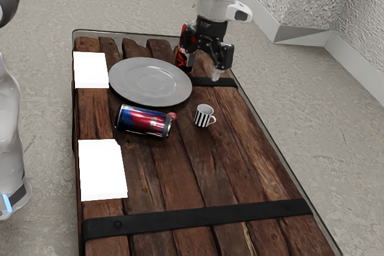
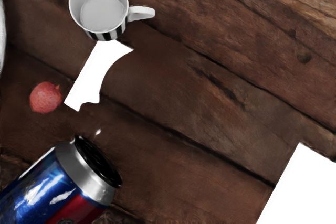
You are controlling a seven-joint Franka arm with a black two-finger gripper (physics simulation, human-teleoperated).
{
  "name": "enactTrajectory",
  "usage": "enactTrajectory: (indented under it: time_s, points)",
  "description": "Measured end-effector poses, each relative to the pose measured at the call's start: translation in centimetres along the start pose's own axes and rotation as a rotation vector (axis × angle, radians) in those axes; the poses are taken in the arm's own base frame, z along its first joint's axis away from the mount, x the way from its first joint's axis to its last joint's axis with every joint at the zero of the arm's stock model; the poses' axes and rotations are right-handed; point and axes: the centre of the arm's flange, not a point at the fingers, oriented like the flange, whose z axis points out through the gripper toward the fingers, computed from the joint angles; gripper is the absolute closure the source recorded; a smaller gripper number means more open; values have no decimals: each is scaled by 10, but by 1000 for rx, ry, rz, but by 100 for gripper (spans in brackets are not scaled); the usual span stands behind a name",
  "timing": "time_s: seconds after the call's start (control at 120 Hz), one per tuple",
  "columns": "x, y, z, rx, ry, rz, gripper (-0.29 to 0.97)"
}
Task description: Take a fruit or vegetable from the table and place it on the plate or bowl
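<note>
Lying beside the can (image 1: 143,121) — red fruit (image 1: 172,115), off plate (image 1: 150,82)

The desk (image 1: 228,166) is rough, grainy dark wood. The plate (image 1: 150,81) looks like dull grey metal; the can (image 1: 143,120) at its six o'clock is glossy painted metal.

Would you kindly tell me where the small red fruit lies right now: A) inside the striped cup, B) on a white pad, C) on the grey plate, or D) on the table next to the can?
D: the small red fruit rests on the bare wooden table, by the end of the tipped can.
</note>
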Motion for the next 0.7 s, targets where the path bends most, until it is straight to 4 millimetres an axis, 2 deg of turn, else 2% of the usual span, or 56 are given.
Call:
enactTrajectory:
  time_s: [0.108,0.142,0.2,0.258,0.283,0.333,0.375,0.483,0.6,0.7]
  points:
    - [5,-7,-1,-11,-10,-274,0]
    - [18,-25,-3,-17,-15,-383,0]
    - [44,-68,-6,-25,-28,-588,0]
    - [68,-100,1,-10,-50,-766,0]
    - [80,-106,2,-3,-52,-830,0]
    - [105,-106,8,12,-50,-933,0]
    - [115,-107,14,24,-53,-1002,0]
    - [96,-123,53,58,-99,-1144,0]
    - [78,-135,75,53,-110,-1258,0]
    - [56,-122,93,66,-80,-1284,0]
